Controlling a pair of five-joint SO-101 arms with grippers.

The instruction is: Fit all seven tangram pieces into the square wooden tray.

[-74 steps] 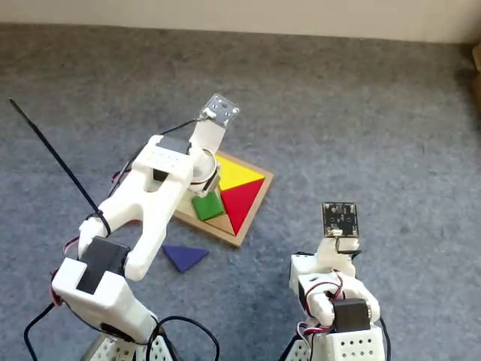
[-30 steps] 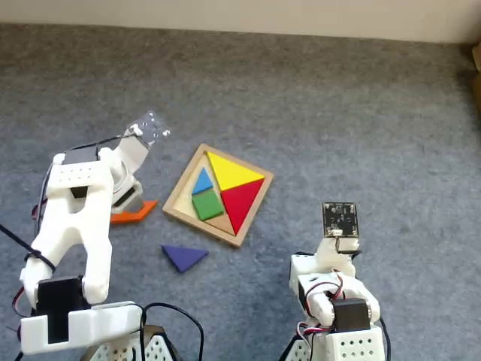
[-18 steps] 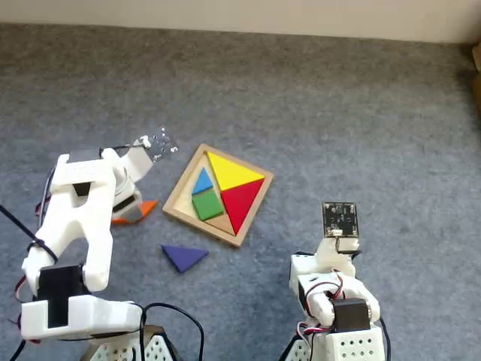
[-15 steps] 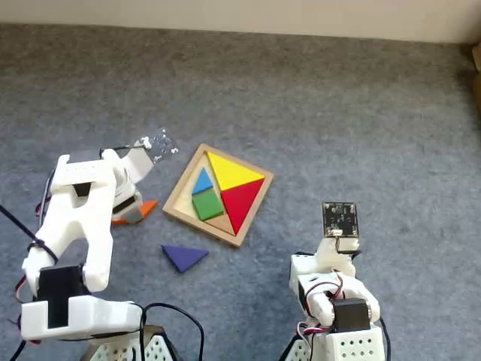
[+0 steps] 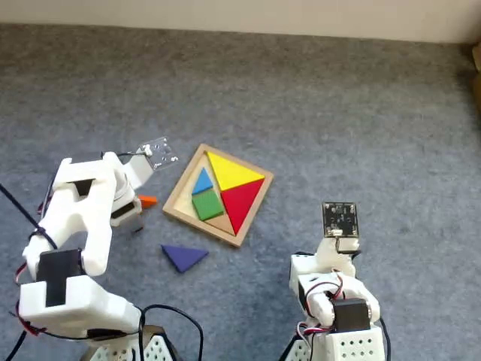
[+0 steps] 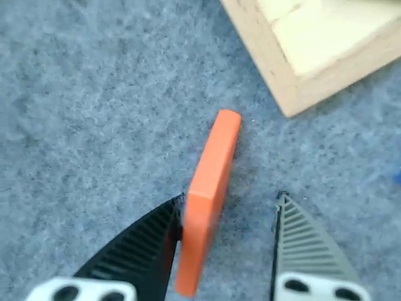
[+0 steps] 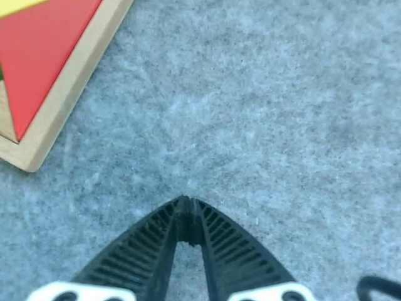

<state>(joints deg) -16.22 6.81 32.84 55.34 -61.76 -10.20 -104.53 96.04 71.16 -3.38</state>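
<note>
Grey carpeted surface [image 5: 338, 113]: orange piece [image 6: 207, 207] stands on edge just beside tray [image 5: 199, 229] corner, inside partly open left end effector [image 6: 230, 199], touching one finger. Best approach: close squarely on flat faces w/o tipping it. Right end effector [image 7: 188, 204] closed, near tray.

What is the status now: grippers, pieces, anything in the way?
Left gripper open astride orange piece, piece on edge against one finger. Right gripper shut over carpet. Tray partly filled; dark blue triangle outside. No obstacle seen.
</note>
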